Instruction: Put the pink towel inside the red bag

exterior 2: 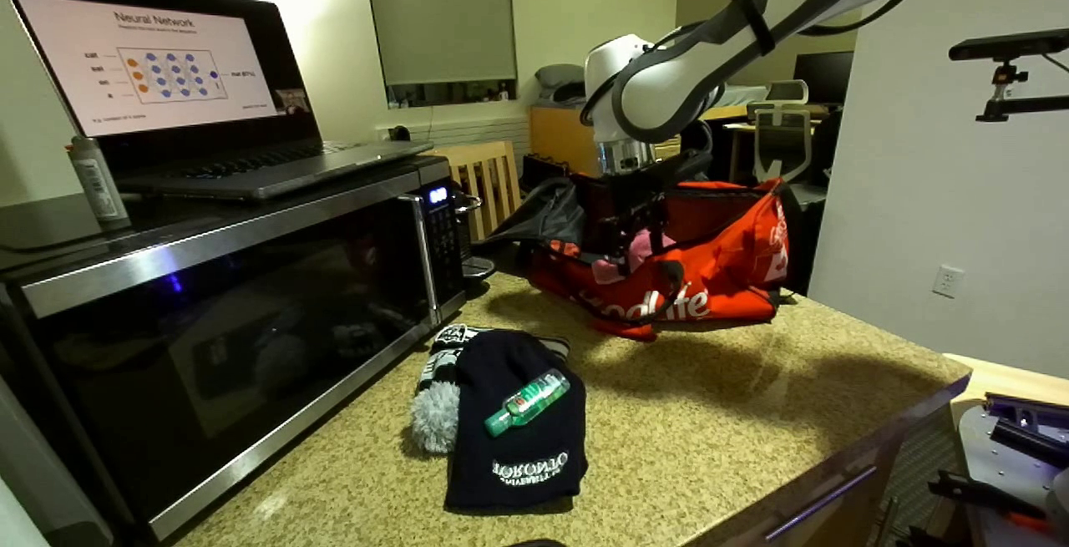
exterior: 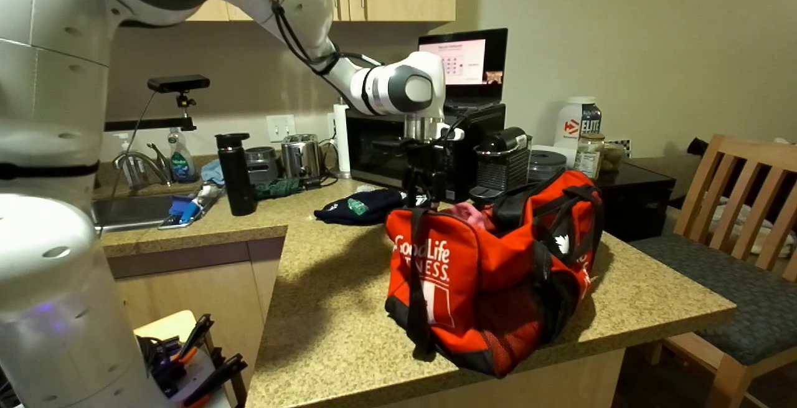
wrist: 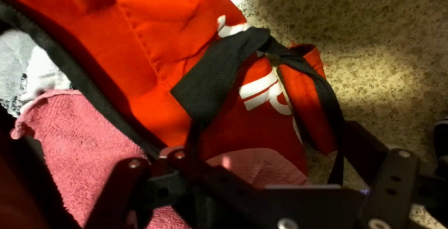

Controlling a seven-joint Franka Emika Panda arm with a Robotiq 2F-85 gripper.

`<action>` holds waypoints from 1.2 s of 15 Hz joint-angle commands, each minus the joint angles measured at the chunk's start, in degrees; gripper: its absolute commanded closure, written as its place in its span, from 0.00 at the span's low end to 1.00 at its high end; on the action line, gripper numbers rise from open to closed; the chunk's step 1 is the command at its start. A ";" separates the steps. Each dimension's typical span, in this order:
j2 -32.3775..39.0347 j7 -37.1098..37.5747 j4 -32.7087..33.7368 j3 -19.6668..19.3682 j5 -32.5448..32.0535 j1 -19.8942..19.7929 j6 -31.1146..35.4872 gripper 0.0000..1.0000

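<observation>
In an exterior view the sink (exterior: 134, 208) is well L of the jaws; a bit closer in, a tall black bottle (exterior: 236, 174) stands upright on the counter (exterior: 336, 327), w/ a shiny toaster (exterior: 301, 157) just past it. Near the jaws, on their L side, I see a dark knit hat (exterior 2: 501, 455) lying flat, a small green bottle (exterior 2: 528, 401) on its side on top, & a grey pom-pom (exterior 2: 434, 417) right alongside. Behind the jaws: microwave (exterior: 377, 156), w/ a lit laptop (exterior: 457, 59) on it.

The jaws hang at the mouth of the red bag (exterior: 507, 265), aimed down, spread wide w/ nothing gripped. From where I'm standing, the bag's just under & to the R of them, sitting on the counter, white GoodLife lettering on its side, a black strap (exterior: 418, 299) hanging down one end. The pink towel (wrist: 87, 134) is right beneath the jaws: part's in the bag's mouth, & another bit looks to hang over the rim to the outside, tho the wrist view's too dim there to swear to it.

Farther R of the jaws: a black coffee machine (exterior: 501, 162), then a white tub (exterior: 570, 124) w/ a lidded jar (exterior: 588, 156) just in front. Farthest R, well apart from the jaws, there's a wooden chair (exterior: 697, 283) w/ a dark seat.
</observation>
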 commanded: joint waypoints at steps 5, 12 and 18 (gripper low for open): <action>-3.11 1.40 -2.65 -1.49 -1.45 -2.05 2.00 0.00; -3.34 1.14 -1.78 -0.61 -0.03 -2.26 4.11 0.00; -3.53 0.71 -1.79 0.34 -0.86 -1.90 8.12 0.00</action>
